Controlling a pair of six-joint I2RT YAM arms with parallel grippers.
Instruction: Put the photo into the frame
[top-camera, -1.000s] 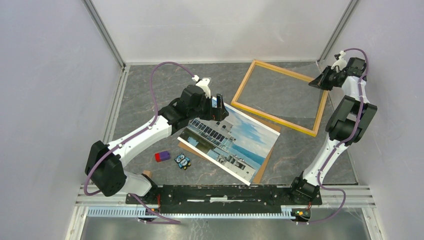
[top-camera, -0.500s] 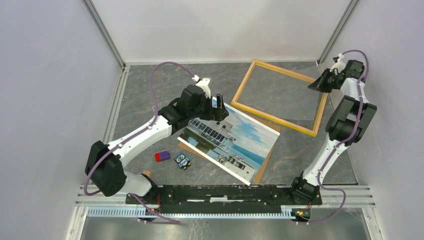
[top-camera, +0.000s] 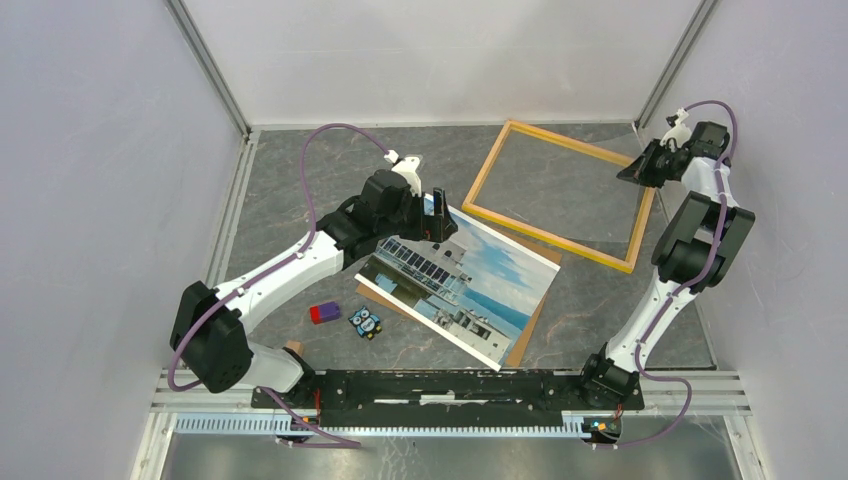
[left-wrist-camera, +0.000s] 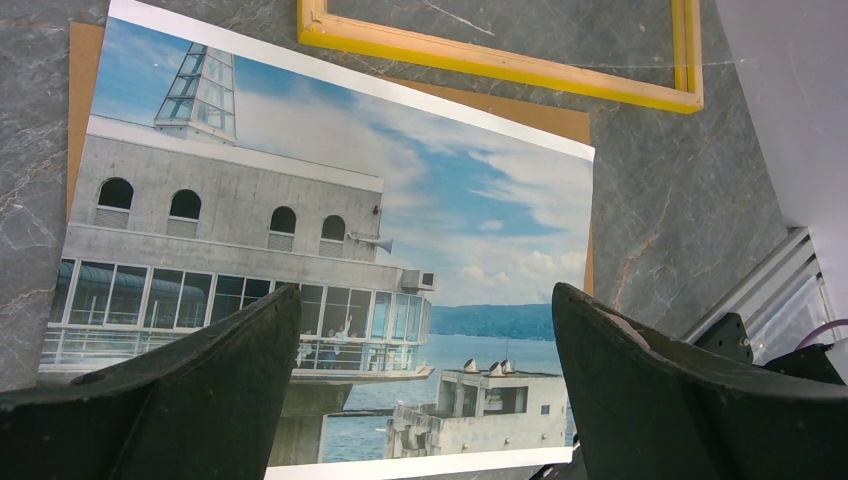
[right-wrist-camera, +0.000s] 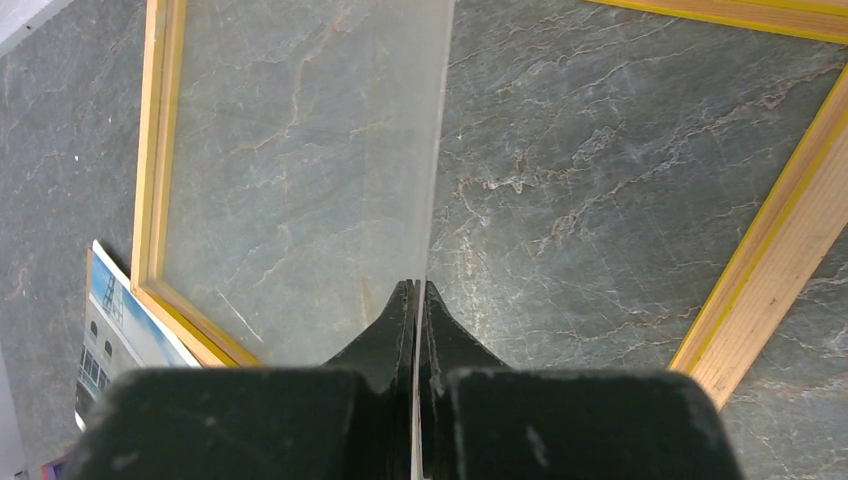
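The photo (top-camera: 470, 285) lies face up on a brown backing panel (top-camera: 527, 335), white building and blue sky showing. It also shows in the left wrist view (left-wrist-camera: 330, 200). My left gripper (top-camera: 437, 215) is open and empty high above the photo's far-left edge, and in the left wrist view my left gripper (left-wrist-camera: 425, 292) has its jaws spread wide. The yellow-orange frame (top-camera: 545, 238) lies flat behind the photo. My right gripper (top-camera: 632, 168) is shut on a clear pane (right-wrist-camera: 300, 150), held tilted over the frame (right-wrist-camera: 770, 290). In the right wrist view my right gripper (right-wrist-camera: 415, 287) pinches the pane's edge.
A purple block (top-camera: 324, 313) and a small owl figure (top-camera: 366, 322) lie left of the photo. The grey walls stand close on both sides, the right one (top-camera: 780, 200) just beside my right arm. A metal rail (top-camera: 450, 385) runs along the near edge.
My right wrist has hardly moved with the pane. The left arm and the photo have not moved.
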